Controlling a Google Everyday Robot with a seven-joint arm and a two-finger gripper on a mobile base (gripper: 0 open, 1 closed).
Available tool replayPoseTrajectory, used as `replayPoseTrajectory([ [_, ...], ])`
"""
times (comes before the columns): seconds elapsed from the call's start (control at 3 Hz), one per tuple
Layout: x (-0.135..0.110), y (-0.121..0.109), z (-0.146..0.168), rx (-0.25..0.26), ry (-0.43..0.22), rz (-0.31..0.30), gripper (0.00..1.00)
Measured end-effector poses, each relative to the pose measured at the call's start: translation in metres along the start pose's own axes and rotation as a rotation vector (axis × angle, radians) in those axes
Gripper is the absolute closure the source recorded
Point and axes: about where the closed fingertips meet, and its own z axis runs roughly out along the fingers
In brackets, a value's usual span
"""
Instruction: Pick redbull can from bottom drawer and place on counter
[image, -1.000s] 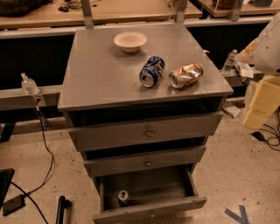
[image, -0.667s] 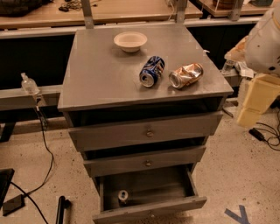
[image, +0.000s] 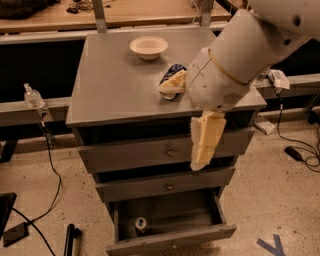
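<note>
The redbull can (image: 141, 223) stands upright in the open bottom drawer (image: 170, 241), at its front left; I see mostly its silver top. The counter (image: 115, 82) is the cabinet's grey top. My gripper (image: 178, 128) hangs in front of the cabinet's right side above the level of the counter, well above the bottom drawer. Its pale fingers are spread apart and empty: one finger (image: 172, 83) lies over the counter's front, the other points down. The big white arm (image: 240, 55) hides the counter's right part.
A white bowl (image: 148, 46) sits at the counter's back. A dented blue can (image: 173, 71) lies mid-counter, partly behind my finger. The two upper drawers are shut. A small bottle (image: 32, 96) stands on the left ledge. Cables and a black object (image: 70, 240) lie on the floor.
My arm has swung in from the right edge to the front of the cabinet. It now covers the crushed can and the counter's right part. The cans and drawers have not moved.
</note>
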Motion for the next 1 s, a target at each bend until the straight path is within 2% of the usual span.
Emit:
replayPoseTrajectory([
  [0.33,-0.0153,-0.0002,0.0009,0.001,-0.039,-0.099,0.0],
  [0.67,-0.014,-0.0003,0.0004,0.002,-0.033,-0.099,0.0],
  [1.0,-0.0084,-0.0041,0.0038,-0.003,0.001,-0.094,0.0],
])
